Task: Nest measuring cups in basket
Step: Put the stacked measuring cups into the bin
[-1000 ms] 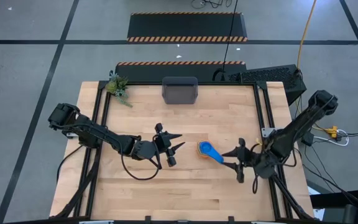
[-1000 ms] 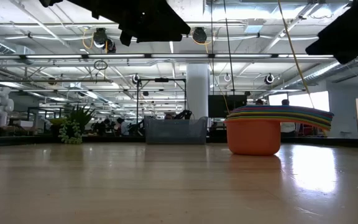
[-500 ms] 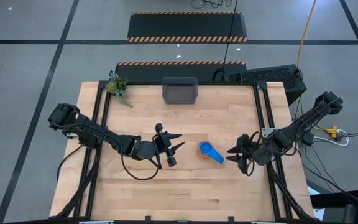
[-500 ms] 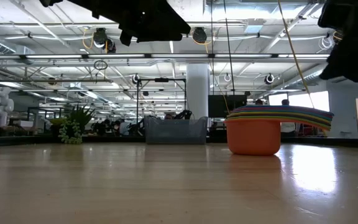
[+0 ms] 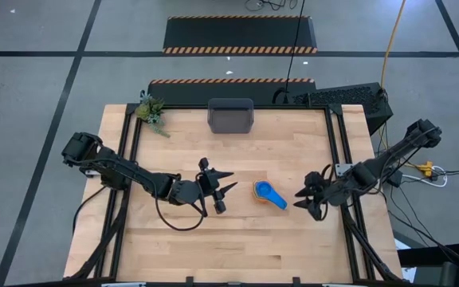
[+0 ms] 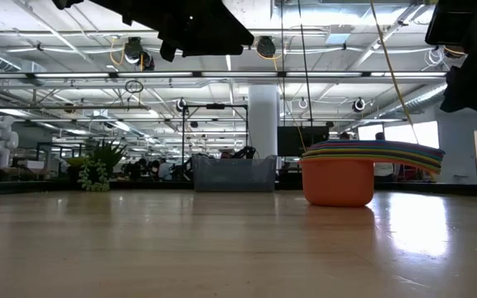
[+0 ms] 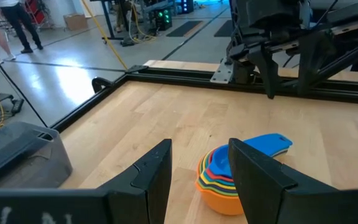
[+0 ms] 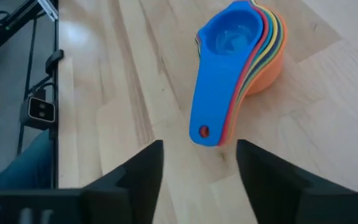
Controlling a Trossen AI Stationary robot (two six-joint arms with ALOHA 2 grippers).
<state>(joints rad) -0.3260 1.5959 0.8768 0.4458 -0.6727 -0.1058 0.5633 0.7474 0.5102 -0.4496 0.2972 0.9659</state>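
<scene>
The measuring cups (image 5: 268, 194) sit nested in one stack at the middle of the table, blue on top, with the orange cup's bottom (image 6: 336, 184) resting on the wood. Their handles (image 8: 211, 118) fan out toward my right gripper. The dark grey basket (image 5: 230, 115) stands at the table's far edge, with nothing seen in it. My left gripper (image 5: 231, 183) hovers open just left of the stack (image 7: 224, 179). My right gripper (image 5: 303, 201) hovers open just right of it, slanting down toward the stack (image 8: 236, 62). Neither gripper touches anything.
A small green plant (image 5: 151, 109) stands at the far left corner, left of the basket (image 6: 233, 174). A black frame rail (image 5: 337, 151) runs along the table's sides. Bare wood (image 5: 237, 247) lies between the stack and the near edge.
My right gripper has drawn back from the cups' handle end toward the table's right edge, rolling about its own line as it went. The stack of cups has stayed where it was.
</scene>
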